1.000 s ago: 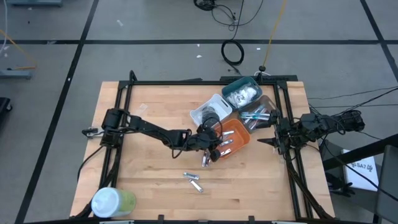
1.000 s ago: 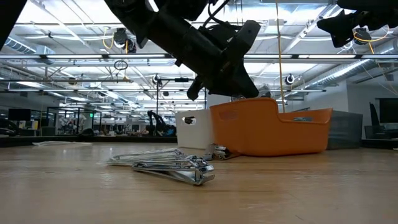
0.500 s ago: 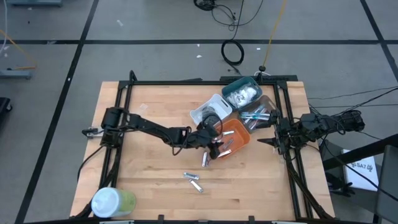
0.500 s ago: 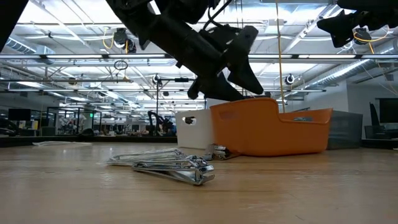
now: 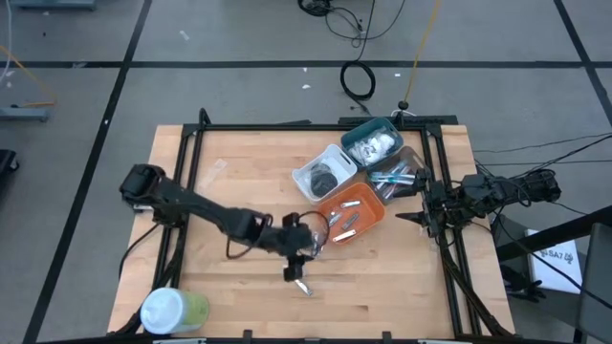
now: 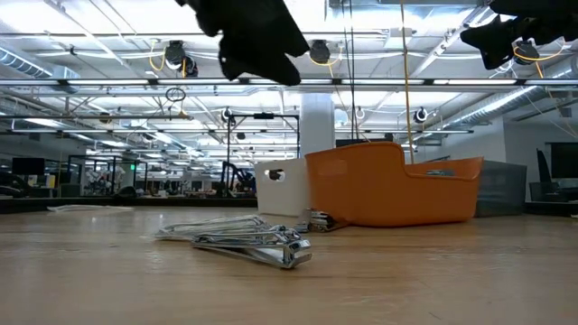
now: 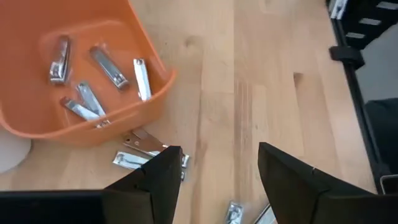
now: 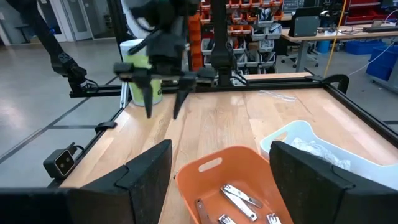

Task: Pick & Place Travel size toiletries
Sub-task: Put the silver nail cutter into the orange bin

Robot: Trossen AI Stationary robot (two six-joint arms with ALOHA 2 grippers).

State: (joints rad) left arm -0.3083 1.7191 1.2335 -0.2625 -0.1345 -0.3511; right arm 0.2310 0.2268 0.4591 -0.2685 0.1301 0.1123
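The travel size toiletries here are silver nail clippers. Several lie in the orange bin [image 7: 81, 74], a pair lies flat on the table just outside its wall [image 7: 144, 153], and others lie nearer the front edge [image 5: 297, 278] [image 6: 248, 244]. My left gripper [image 5: 302, 247] hangs open above the table between the orange bin [image 5: 350, 214] and those loose clippers, with nothing between its fingers [image 7: 163, 177]. My right gripper [image 5: 406, 218] waits open at the table's right edge, facing the bins.
A white bin [image 5: 323, 172] holds a dark disc, a teal bin [image 5: 373, 143] holds white packets, and a dark bin [image 5: 397, 178] holds blue-white sticks, all at the back right. A white-and-green cylinder [image 5: 173, 311] lies at the near left corner. Bare wood spans the left half.
My left gripper has opened above the orange bin. It has then drawn back from the bin toward the table's near edge, and now hangs open above the loose clippers.
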